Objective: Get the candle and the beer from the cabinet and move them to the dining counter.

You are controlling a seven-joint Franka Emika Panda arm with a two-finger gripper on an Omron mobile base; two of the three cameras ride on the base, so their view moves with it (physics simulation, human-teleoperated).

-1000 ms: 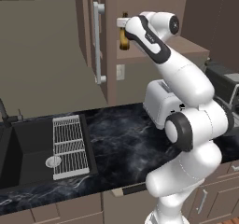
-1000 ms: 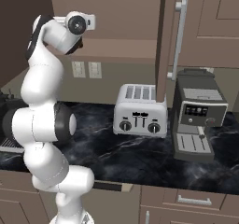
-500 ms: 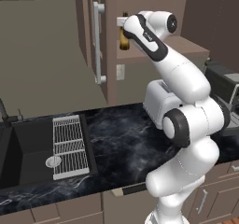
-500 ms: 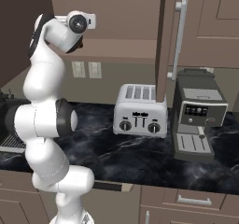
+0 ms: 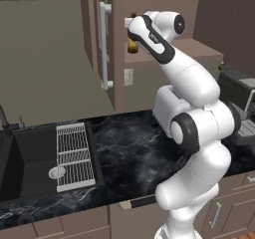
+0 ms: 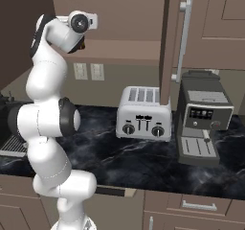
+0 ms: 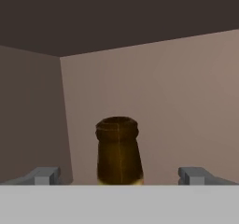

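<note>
Crept slightly deeper into the cabinet (image 5: 119, 34), gripper (image 7: 120, 175) wide open astride the beer (image 7: 119, 150) neck on its shelf, not yet gripped; nothing moved to dining counter so far.

Beer (image 7: 118, 153): brown glass bottle, upright inside the open taupe-brown wall cabinet (image 5: 149, 4), its narrow neck and rim facing the viewer. It stands near the cabinet's left inner wall.

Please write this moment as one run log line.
phase: reaching into cabinet | gripper: open, fingers either side of beer neck | beer: not gripped
</note>
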